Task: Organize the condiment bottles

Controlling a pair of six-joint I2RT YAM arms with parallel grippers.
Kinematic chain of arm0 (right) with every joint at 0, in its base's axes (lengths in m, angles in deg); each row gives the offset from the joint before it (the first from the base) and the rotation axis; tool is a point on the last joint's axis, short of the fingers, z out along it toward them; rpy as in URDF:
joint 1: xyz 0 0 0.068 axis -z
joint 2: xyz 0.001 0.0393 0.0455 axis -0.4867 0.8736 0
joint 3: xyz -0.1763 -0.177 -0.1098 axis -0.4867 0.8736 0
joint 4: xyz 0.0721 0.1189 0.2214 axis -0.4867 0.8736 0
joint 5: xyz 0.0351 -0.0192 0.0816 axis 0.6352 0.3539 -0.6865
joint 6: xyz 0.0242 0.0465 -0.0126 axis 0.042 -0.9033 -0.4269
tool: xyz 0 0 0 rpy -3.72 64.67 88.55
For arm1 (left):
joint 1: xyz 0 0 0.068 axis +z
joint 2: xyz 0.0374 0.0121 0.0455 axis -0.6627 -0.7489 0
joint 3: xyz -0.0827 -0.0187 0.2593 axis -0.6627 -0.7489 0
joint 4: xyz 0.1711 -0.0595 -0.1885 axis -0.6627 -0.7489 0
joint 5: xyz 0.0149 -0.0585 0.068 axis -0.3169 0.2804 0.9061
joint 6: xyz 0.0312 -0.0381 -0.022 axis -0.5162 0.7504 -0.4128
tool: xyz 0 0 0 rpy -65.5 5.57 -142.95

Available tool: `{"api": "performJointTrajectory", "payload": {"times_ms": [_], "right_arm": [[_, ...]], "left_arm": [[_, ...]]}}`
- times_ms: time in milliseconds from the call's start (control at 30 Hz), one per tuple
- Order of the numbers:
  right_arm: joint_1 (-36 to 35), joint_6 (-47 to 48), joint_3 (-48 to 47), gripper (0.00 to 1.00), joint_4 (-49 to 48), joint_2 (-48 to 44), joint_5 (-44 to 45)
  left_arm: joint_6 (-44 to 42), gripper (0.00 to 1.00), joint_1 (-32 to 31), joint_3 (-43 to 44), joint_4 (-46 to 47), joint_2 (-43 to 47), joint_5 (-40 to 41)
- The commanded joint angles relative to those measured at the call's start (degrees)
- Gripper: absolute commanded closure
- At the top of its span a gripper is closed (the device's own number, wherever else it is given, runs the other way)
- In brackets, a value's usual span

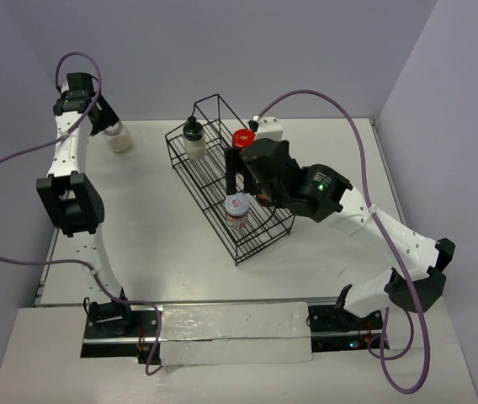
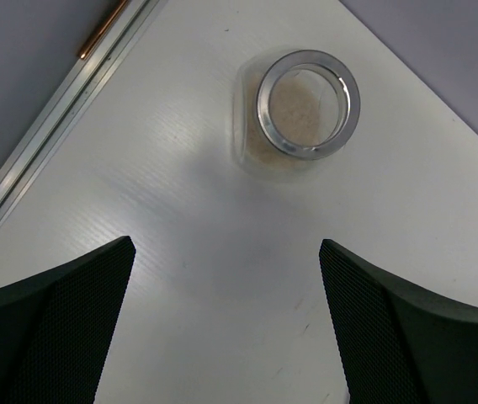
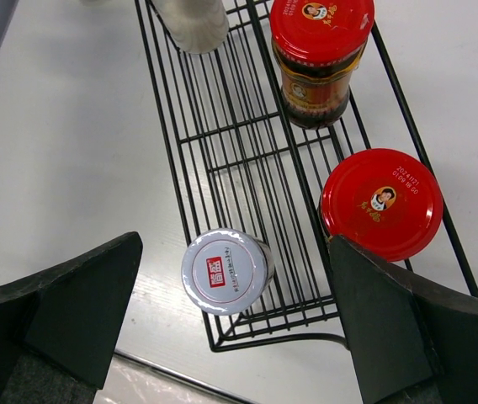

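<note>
A black wire rack (image 1: 222,181) lies at mid-table. In it stand a clear black-capped jar (image 1: 193,137) at the far end, a white-lidded jar (image 1: 237,210) at the near end and a red-lidded jar (image 1: 242,138). In the right wrist view I see the white-lidded jar (image 3: 226,271), two red-lidded jars with dark contents (image 3: 321,50) (image 3: 381,204) and the rack (image 3: 222,126). My right gripper (image 1: 247,181) (image 3: 235,244) hovers open above the rack, holding nothing. A clear jar with pale contents (image 1: 119,137) (image 2: 306,105) stands on the table at far left. My left gripper (image 1: 103,122) (image 2: 226,286) is open just short of it.
The table's left edge has a metal rail (image 2: 54,118) close to the pale jar. Grey walls close the back and right. A metal bar with a plastic sheet (image 1: 231,332) runs between the arm bases. Purple cables (image 1: 331,105) loop above both arms.
</note>
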Motion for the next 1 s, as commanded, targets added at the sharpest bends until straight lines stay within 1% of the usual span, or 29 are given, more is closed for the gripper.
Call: {"api": "performJointTrajectory", "payload": {"times_ms": [0, 100, 300, 600, 967], "right_arm": [[0.3, 1.9, 1.0, 0.0, -3.1, -0.6, 3.4], [0.5, 2.6, 1.2, 0.0, -3.1, 0.3, 4.2], [1.0, 3.1, 2.2, 0.0, -4.5, 0.6, 2.9], [1.3, 3.3, 2.8, 0.0, -4.9, 0.6, 2.9], [1.7, 3.3, 3.2, 0.0, -5.4, 0.6, 2.1]], "left_arm": [[-2.5, 0.0, -0.6, 5.7, 3.3, -3.5, -2.0], [-3.3, 0.0, -0.7, 7.3, 4.4, -5.3, -1.9], [-5.0, 0.0, -0.6, 8.6, 7.8, -8.3, -4.0], [-7.8, 0.0, -1.0, 7.6, 12.2, -10.9, -1.2], [-8.2, 0.0, -2.3, 10.2, 15.0, -14.5, 0.6]]}}
